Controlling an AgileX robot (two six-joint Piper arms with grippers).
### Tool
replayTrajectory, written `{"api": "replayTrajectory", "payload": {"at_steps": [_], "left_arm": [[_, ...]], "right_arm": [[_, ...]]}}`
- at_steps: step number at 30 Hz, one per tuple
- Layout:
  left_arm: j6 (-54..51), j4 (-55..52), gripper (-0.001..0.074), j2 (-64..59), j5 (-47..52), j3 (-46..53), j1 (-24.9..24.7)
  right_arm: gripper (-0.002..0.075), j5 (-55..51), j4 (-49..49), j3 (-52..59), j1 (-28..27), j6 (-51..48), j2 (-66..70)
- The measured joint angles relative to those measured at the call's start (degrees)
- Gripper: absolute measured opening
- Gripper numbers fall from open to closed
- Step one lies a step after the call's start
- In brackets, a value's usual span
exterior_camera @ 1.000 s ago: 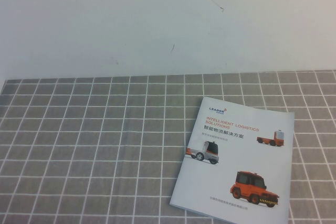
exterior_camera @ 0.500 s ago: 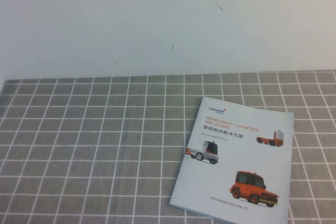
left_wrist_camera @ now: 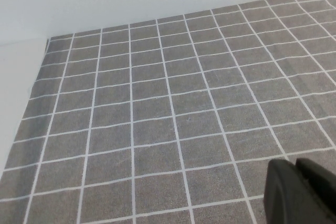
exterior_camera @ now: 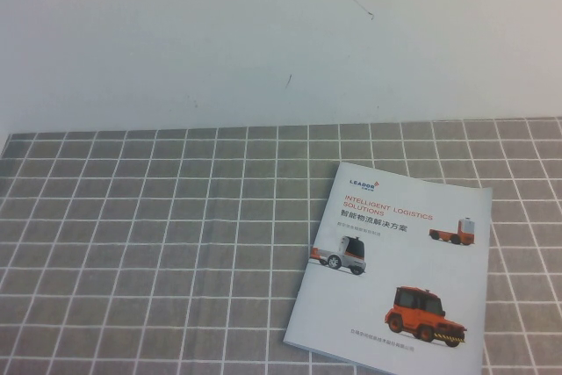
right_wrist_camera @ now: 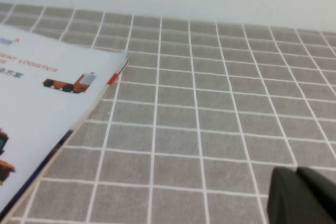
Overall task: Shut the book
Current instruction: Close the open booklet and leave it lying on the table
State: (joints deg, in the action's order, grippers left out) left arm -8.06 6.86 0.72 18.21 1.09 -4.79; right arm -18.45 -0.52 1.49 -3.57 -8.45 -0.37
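A white booklet (exterior_camera: 399, 270) lies closed and flat on the grey checked cloth (exterior_camera: 158, 243) at the right front, its cover showing orange vehicles and red lettering. Its far corner (right_wrist_camera: 47, 103) also shows in the right wrist view. Neither arm appears in the high view. My left gripper (left_wrist_camera: 295, 169) hangs shut over bare cloth with nothing held. My right gripper (right_wrist_camera: 296, 174) is shut too, empty, over the cloth to the side of the booklet and apart from it.
A white wall (exterior_camera: 263, 32) rises behind the cloth. The cloth's left edge (left_wrist_camera: 37, 85) borders a pale surface.
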Motion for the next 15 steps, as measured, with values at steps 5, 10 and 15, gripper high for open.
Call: {"api": "replayTrajectory", "payload": {"at_steps": [5, 10, 15], "left_arm": [[0.00, 0.00, -0.0002, 0.00, 0.00, 0.00, 0.00], [0.00, 0.00, -0.0002, 0.00, 0.00, 0.00, 0.00], [0.00, 0.00, -0.0002, 0.00, 0.00, 0.00, 0.00]], "right_arm": [[-0.0003, -1.55, -0.37, -0.32, 0.00, -0.66, -0.25], [-0.0003, -1.68, -0.46, -0.32, 0.00, -0.75, -0.25], [-0.0003, -1.77, -0.58, -0.32, 0.25, -0.13, -0.25]]}}
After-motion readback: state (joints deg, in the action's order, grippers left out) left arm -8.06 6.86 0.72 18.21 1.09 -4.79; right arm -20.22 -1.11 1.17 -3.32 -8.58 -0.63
